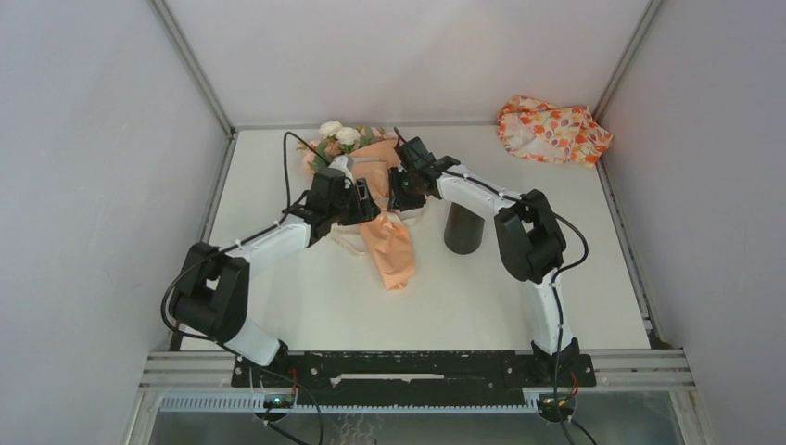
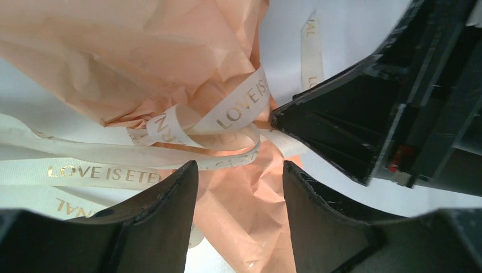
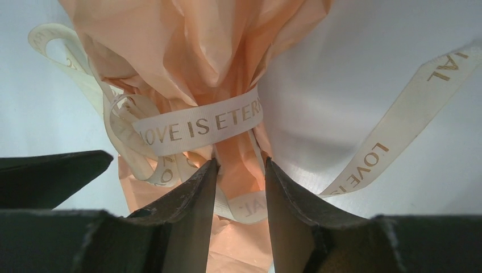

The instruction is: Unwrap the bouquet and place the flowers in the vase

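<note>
The bouquet (image 1: 391, 252) lies on the table, its peach paper cone pointing toward the arms. Its flowers (image 1: 338, 136), cream and pink blooms, stick out at the far end. A cream ribbon (image 3: 199, 126) printed "LOVE IS ETERNAL" still rings the neck, with loose tails (image 2: 85, 153). My right gripper (image 3: 241, 165) is part open at the paper neck just below the ribbon. My left gripper (image 2: 240, 170) stands open beside the neck, crumpled paper between its fingers with gaps on both sides. The dark vase (image 1: 463, 229) stands upright just right of the bouquet.
An orange-and-white floral cloth (image 1: 553, 130) lies crumpled at the back right corner. The two grippers are almost touching at the bouquet's neck; the right one's black finger (image 2: 341, 131) fills the left wrist view's right side. Grey walls enclose the table.
</note>
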`<state>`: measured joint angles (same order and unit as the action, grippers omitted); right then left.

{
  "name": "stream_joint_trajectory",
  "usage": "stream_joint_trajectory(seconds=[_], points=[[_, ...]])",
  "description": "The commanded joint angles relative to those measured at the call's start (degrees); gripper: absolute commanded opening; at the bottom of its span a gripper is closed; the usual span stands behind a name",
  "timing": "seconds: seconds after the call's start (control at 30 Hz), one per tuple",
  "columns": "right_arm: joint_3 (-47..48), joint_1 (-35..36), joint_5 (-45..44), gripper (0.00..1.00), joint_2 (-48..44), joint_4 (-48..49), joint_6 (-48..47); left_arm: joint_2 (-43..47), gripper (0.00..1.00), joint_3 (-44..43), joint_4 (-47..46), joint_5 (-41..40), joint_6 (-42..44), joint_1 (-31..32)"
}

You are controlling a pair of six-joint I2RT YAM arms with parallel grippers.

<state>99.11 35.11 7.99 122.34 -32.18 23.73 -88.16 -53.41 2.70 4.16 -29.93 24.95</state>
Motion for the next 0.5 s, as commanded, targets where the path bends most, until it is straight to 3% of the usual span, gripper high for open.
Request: stream_joint_trajectory(seconds=[0.0,0.2,0.47], points=[[-0.4,-0.6,-0.4,0.45,-4.8,1.7,0.6,-3.1,0.61,-0.6,-3.6,-0.4,1.5,0.1],[-1.5,-1.0,-0.3,0.45,-5.4,2.0,0.8,-5.9,0.55,-1.5,-4.5,0.8,1.0,0.7],[-2.4,-1.1,0.0,0.45,-5.4,2.6,1.1,-3.4,0.14,-0.9,-3.2,-1.5,0.7,1.3]])
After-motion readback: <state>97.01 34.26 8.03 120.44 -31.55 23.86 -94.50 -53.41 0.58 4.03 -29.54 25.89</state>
